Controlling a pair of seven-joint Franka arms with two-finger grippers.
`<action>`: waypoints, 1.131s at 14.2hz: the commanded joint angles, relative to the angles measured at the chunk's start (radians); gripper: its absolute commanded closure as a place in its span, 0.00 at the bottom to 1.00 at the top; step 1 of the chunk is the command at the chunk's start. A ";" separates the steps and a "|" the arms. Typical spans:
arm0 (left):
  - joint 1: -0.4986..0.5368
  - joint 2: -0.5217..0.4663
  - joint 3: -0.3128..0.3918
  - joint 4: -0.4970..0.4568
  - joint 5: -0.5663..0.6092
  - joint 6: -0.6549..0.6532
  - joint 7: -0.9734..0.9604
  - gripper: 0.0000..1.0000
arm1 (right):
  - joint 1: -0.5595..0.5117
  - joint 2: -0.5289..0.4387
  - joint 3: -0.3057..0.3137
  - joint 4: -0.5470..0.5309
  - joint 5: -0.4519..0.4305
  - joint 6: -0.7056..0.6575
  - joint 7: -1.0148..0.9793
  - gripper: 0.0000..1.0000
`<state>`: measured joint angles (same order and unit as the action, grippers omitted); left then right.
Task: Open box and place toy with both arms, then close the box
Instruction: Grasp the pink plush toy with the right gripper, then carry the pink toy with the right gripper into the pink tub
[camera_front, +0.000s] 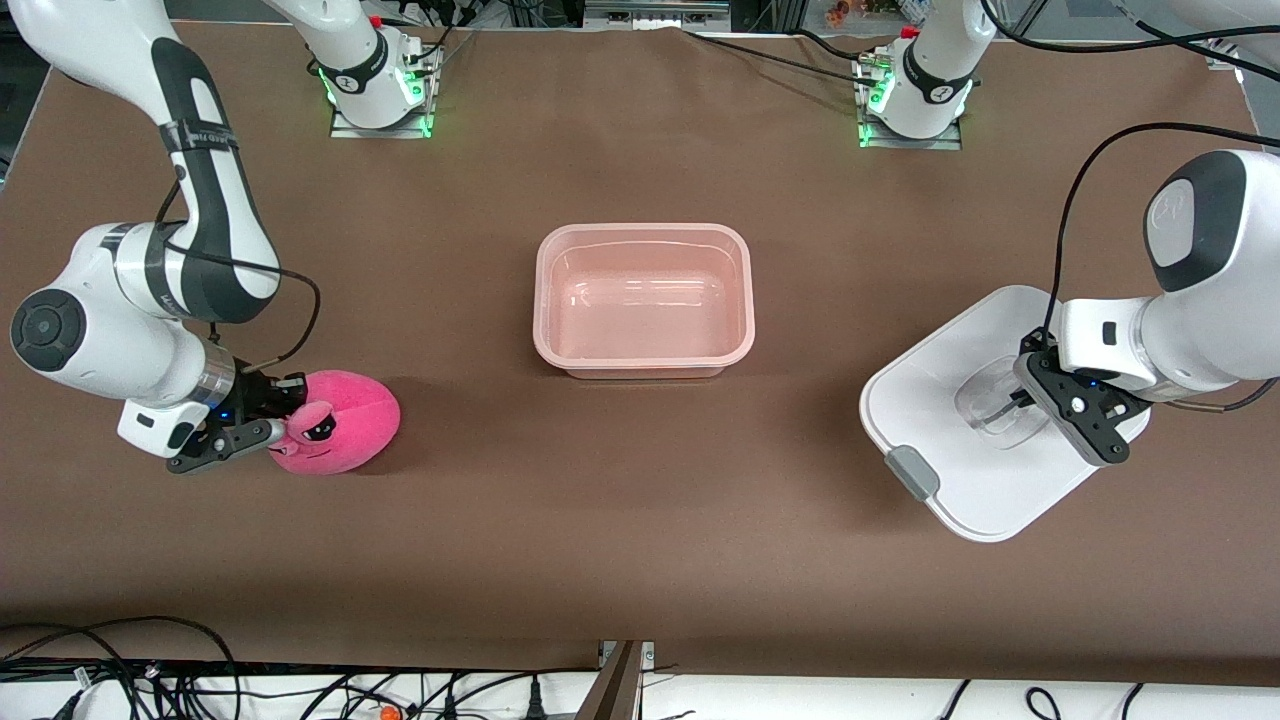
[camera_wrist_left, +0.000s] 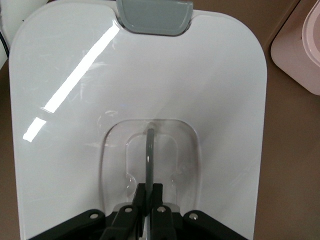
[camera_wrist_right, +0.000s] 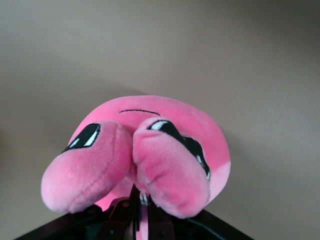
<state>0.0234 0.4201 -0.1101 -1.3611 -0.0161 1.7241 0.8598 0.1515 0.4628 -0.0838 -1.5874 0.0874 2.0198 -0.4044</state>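
Toy (camera_front: 335, 422), lower left of the front view, sits pinched in my right jaws (camera_front: 262, 432). Lid (camera_front: 985, 415), lower right, has its clear handle clamped in my left jaws (camera_front: 1010, 402). Box (camera_front: 644, 300) stands open at centre of the tabletop (camera_front: 640, 540).

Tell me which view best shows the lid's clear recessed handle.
The left wrist view: the clear recessed handle is at the lower middle, with the left gripper shut on its bar. The front view shows the handle small and partly covered by that gripper; the right wrist view shows none of it.
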 joint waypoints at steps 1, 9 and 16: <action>0.006 -0.001 -0.002 0.014 -0.019 -0.017 0.022 1.00 | 0.068 -0.015 0.001 0.108 -0.044 -0.150 -0.019 1.00; 0.003 0.000 -0.002 0.014 -0.021 -0.017 0.022 1.00 | 0.425 -0.001 0.001 0.292 -0.156 -0.392 -0.034 1.00; 0.007 0.000 -0.002 0.013 -0.030 -0.017 0.025 1.00 | 0.606 0.112 0.001 0.505 -0.196 -0.527 -0.089 1.00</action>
<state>0.0236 0.4203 -0.1103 -1.3611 -0.0183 1.7238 0.8598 0.7223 0.4923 -0.0706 -1.2408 -0.0792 1.5835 -0.4629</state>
